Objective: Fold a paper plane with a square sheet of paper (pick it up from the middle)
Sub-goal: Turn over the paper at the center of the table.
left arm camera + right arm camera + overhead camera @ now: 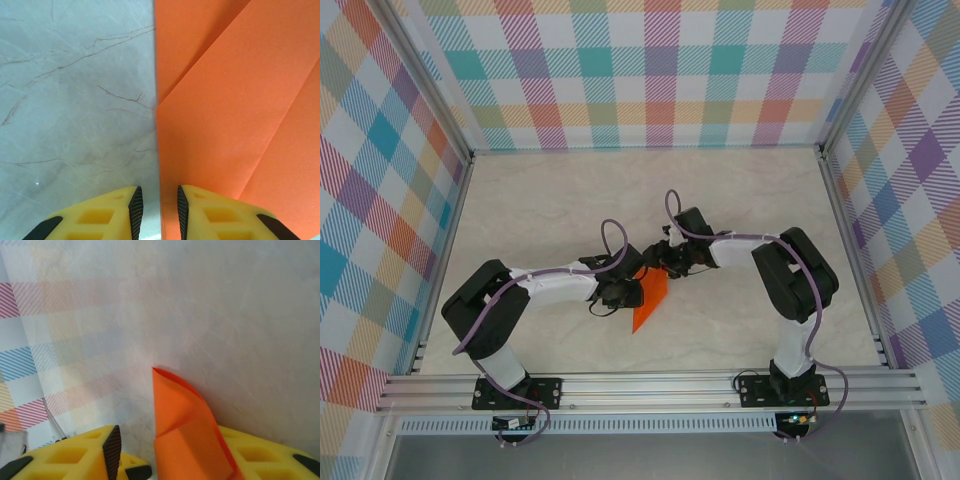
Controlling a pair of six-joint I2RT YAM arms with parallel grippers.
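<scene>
**Operator:** What am I working in?

**Spotter:** You have pastel plaid cloth walls on three sides, a pale marble-patterned table top, and a silver aluminium rail along the 6 o'clock edge. Your left arm and right arm meet near the table's middle.

**Operator:** And the paper?

**Spotter:** The thin bright orange paper sheet lies just 6 o'clock of the middle. It is folded into a narrow pointed shape with its tip toward 7 o'clock. Your left wrist camera shows the orange paper sheet with straight diagonal creases and overlapping layers. On the right wrist camera one end curls up off the table.

**Operator:** My grippers?

**Spotter:** Your left gripper sits at the sheet's 9 o'clock. Its yellow fingers stand a narrow slit apart, straddling the sheet's straight edge. Bare table shows in the slit, so nothing is clamped. I cannot tell whether the finger over the paper presses on it. Your right gripper, at the sheet's 12 o'clock, is roughly half spread. The raised flap leans on its 3 o'clock finger, clear of the black pad at 9 o'clock, so it is not pinched.

**Operator:** Anything in the way?

**Spotter:** A purple cable loops over each wrist, and the two grippers crowd close together.
</scene>
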